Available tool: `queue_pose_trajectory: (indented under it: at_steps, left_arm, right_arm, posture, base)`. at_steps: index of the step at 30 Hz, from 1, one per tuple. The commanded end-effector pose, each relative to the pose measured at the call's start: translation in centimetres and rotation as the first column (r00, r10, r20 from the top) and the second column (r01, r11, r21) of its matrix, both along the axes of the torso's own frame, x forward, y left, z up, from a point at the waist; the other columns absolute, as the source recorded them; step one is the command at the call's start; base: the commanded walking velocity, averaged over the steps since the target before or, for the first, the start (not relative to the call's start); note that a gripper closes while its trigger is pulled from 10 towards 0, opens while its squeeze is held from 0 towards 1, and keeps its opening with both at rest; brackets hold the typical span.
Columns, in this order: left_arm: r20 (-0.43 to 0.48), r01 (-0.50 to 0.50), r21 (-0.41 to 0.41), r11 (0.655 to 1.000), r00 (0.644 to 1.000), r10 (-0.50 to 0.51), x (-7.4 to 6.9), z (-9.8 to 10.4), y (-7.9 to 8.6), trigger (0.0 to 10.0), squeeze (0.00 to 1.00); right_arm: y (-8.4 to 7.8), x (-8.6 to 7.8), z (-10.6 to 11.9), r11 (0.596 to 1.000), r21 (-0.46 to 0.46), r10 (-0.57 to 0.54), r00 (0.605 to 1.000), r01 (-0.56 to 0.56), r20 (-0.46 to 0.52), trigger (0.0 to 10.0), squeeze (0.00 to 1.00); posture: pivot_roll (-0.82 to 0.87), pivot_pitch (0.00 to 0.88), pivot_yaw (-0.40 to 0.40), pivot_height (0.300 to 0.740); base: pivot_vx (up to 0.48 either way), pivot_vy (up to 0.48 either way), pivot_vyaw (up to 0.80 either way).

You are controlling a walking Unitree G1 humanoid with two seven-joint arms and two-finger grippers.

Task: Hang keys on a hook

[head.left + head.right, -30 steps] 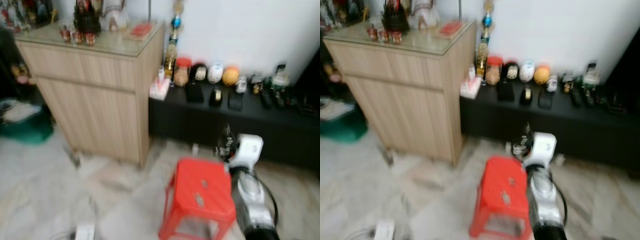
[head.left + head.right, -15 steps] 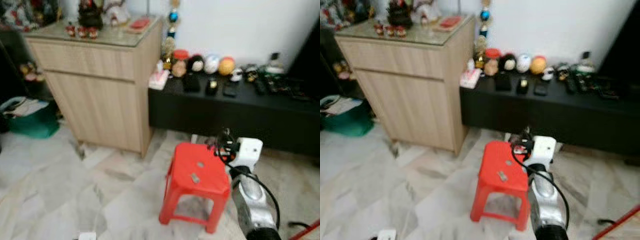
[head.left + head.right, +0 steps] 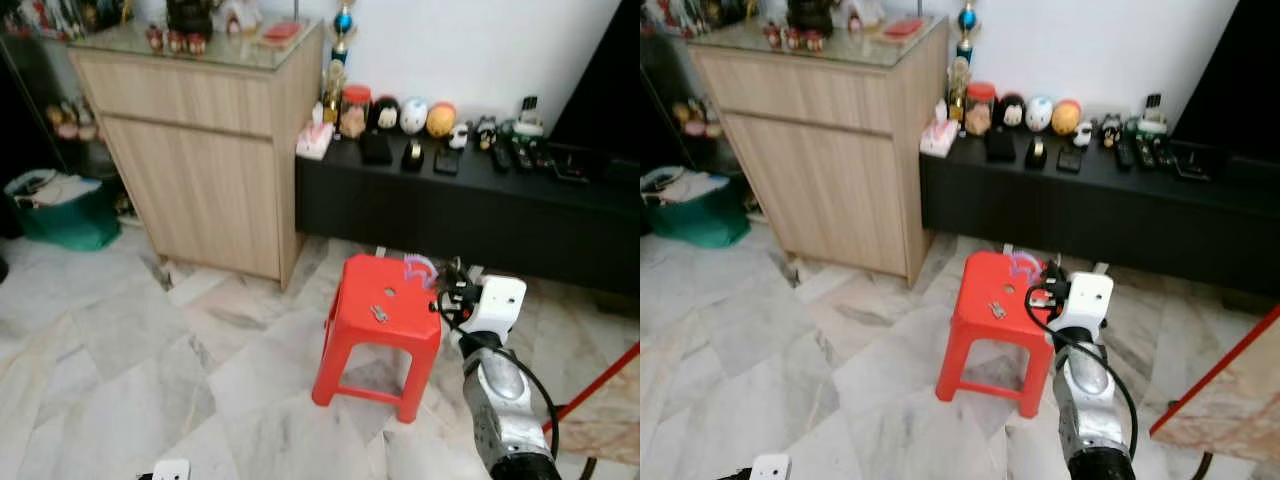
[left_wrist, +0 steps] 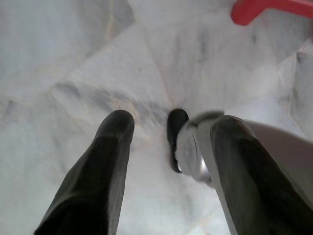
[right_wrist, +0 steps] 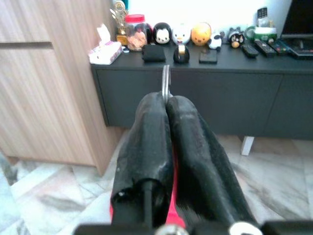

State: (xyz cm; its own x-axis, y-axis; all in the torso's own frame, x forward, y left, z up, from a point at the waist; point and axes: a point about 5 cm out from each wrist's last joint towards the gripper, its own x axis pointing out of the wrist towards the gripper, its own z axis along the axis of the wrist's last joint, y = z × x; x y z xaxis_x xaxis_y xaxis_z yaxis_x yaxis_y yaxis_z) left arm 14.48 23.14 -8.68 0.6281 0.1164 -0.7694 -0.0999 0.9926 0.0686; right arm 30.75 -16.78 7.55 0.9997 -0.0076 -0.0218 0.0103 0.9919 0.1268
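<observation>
Pale marble floor (image 3: 120,350), grey-veined. Standing on it: red plastic stool (image 3: 383,330) with a small key (image 3: 379,314) lying on its seat, wooden cabinet (image 3: 200,160) against the wall, long black low bench (image 3: 470,215) beside it, green bin (image 3: 62,218) at far left.

One red stool (image 3: 383,312); one key (image 3: 379,314) on it; one wooden cabinet (image 3: 200,150); one black low table (image 3: 470,215); one tissue box (image 3: 314,143).

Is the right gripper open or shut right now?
Shut. In the right wrist view the right gripper has both black fingers pressed together, with a thin metal ring sticking out between the tips.
</observation>
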Motion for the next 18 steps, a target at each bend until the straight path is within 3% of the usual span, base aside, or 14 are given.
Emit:
queue_pose_trajectory:
  at_steps: [1, 12, 16, 18]
  left_arm:
    - [-0.004, -0.011, -0.005, 1.000, 1.000, 0.011, -0.1, -0.1, -0.3, 10.0, 0.00]
    - [-0.010, 0.002, 0.007, 1.000, 1.000, -0.001, 0.0, -0.1, -0.3, 10.0, 0.00]
    - [-0.010, 0.010, 0.012, 1.000, 1.000, -0.010, 0.1, -0.1, -0.3, 10.0, 0.00]
    - [-0.010, 0.010, 0.011, 1.000, 1.000, -0.009, 0.1, -0.1, -0.3, 10.0, 0.00]
  right_arm:
    - [-0.7, 0.4, 0.7, 1.000, -0.011, -0.019, 0.999, 0.019, 0.026, 10.0, 0.00]
    - [-0.9, 0.5, 0.6, 1.000, -0.006, -0.029, 0.999, 0.029, 0.015, 10.0, 0.00]
    - [-1.2, 0.2, -0.4, 0.999, 0.014, -0.048, 0.998, 0.048, -0.035, 10.0, 0.00]
    - [-1.8, -0.3, -2.2, 0.998, 0.010, -0.065, 0.992, 0.066, -0.108, 10.0, 0.00]
  posture:
    - [0.01, 0.000, -0.073, 0.740]
    - [0.01, 0.000, -0.080, 0.740]
    - [0.01, 0.000, -0.081, 0.740]
    - [0.01, 0.000, -0.082, 0.740]
  base:
    - [0.000, 0.000, 0.00]
    - [0.000, 0.000, 0.00]
    - [0.000, 0.000, 0.00]
    - [0.000, 0.000, 0.00]
